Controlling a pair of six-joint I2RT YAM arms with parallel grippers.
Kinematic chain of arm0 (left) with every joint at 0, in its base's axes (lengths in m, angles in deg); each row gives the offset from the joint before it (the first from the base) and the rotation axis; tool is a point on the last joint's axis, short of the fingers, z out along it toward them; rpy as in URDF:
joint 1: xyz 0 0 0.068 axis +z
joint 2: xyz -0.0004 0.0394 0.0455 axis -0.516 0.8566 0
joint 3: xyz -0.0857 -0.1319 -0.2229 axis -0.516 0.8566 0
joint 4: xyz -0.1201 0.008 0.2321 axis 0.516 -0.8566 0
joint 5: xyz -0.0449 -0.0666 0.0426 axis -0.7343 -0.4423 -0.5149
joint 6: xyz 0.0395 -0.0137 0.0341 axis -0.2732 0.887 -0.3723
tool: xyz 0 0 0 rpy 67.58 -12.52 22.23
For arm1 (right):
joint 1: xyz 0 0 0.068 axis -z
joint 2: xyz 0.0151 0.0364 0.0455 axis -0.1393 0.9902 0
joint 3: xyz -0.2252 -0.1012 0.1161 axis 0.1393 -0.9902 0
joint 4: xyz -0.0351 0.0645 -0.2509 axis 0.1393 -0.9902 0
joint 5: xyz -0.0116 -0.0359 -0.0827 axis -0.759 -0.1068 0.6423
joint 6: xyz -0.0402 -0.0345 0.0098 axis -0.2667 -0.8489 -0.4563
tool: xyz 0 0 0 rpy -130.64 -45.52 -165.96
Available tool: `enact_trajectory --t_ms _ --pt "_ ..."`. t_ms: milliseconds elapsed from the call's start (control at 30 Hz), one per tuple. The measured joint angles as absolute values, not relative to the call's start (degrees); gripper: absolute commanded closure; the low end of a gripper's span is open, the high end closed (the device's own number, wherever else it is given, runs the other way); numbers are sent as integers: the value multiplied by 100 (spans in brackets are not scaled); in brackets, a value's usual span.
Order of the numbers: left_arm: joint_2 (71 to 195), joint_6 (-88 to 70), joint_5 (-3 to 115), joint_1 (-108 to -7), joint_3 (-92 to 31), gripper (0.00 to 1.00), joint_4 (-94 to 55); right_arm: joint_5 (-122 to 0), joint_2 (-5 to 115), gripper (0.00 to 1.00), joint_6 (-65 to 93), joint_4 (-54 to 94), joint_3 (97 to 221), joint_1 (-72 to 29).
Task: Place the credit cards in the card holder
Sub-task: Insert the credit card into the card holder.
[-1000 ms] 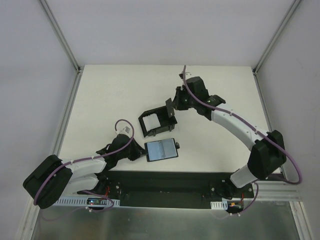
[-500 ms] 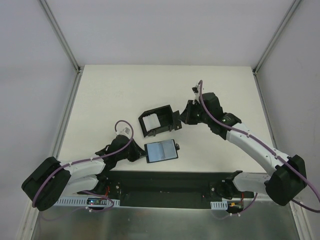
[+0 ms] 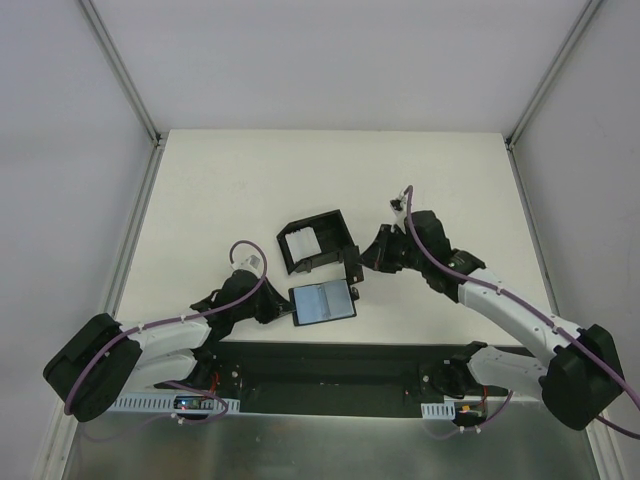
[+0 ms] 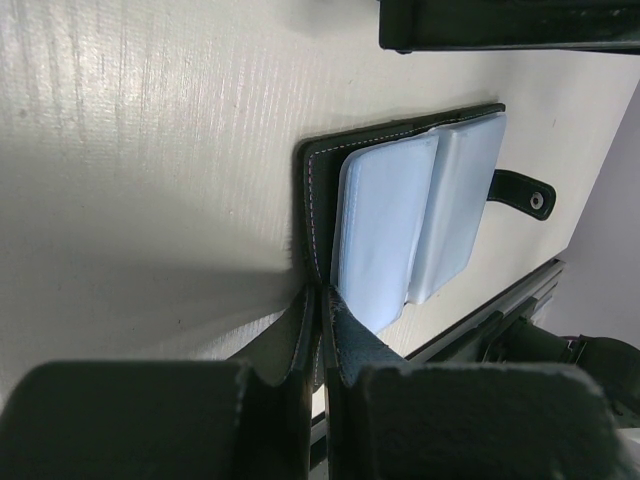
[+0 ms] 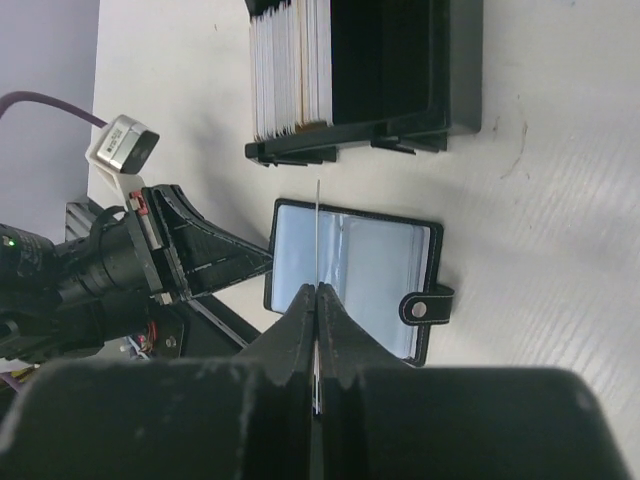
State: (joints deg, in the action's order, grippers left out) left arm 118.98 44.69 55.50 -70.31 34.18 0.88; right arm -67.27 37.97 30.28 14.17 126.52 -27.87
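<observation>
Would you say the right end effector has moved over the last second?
Yes: the right end effector has moved down the top view, from beside the box to the wallet's far right corner.

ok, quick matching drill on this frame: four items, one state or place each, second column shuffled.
1 card holder
2 single card
3 card stack
4 snap tab

A upright in the black box
B pinched edge-on in the right gripper
C open flat, edge clamped by the left gripper
D unfastened, sticking out sideways

Pairs: 1-C, 2-B, 3-A, 4-D
</observation>
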Motion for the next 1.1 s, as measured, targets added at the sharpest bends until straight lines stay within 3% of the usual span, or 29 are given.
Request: enact_trajectory --t_ms 1100 --pt "12062 4519 5421 -7031 3512 100 435 -7057 3791 100 3927 2816 11301 -3148"
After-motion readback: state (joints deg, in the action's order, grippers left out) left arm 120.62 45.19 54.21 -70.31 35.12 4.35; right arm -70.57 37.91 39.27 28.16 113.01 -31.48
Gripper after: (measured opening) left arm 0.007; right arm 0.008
